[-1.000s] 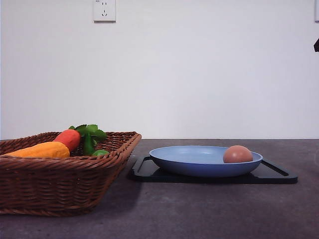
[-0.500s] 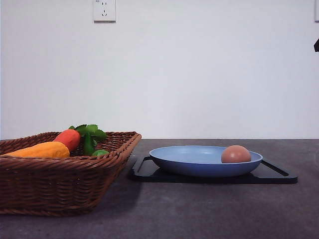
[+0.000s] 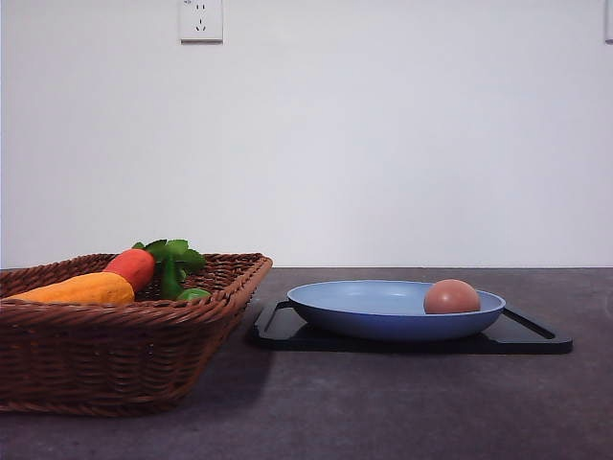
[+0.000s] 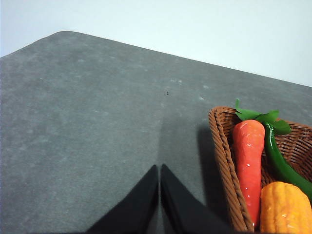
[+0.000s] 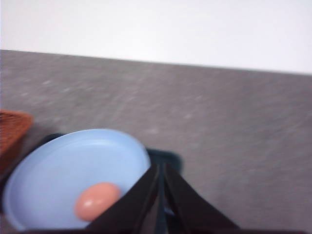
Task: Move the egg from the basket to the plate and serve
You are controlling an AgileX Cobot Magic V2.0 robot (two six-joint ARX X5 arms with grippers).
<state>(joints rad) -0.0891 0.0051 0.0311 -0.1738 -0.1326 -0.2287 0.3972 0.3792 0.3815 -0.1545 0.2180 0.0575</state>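
The brown egg (image 3: 452,297) lies inside the light-blue plate (image 3: 364,307), near its right rim; the right wrist view shows the egg (image 5: 96,201) on the plate (image 5: 58,165) too. The wicker basket (image 3: 115,355) stands at the left and holds toy vegetables. My right gripper (image 5: 161,168) is shut with nothing in it, above the plate's rim, a little way from the egg. My left gripper (image 4: 159,168) is shut and empty over bare table beside the basket (image 4: 222,161).
The plate rests on a flat black tray (image 3: 532,335). An orange-red toy carrot (image 3: 132,266), a yellow-orange toy vegetable (image 3: 81,289) and a green one (image 4: 282,163) lie in the basket. Dark grey table (image 3: 402,402) stretches in front, a white wall behind.
The egg has rolled slightly left in the plate. The dark bit of arm at the right edge of the front view is gone.
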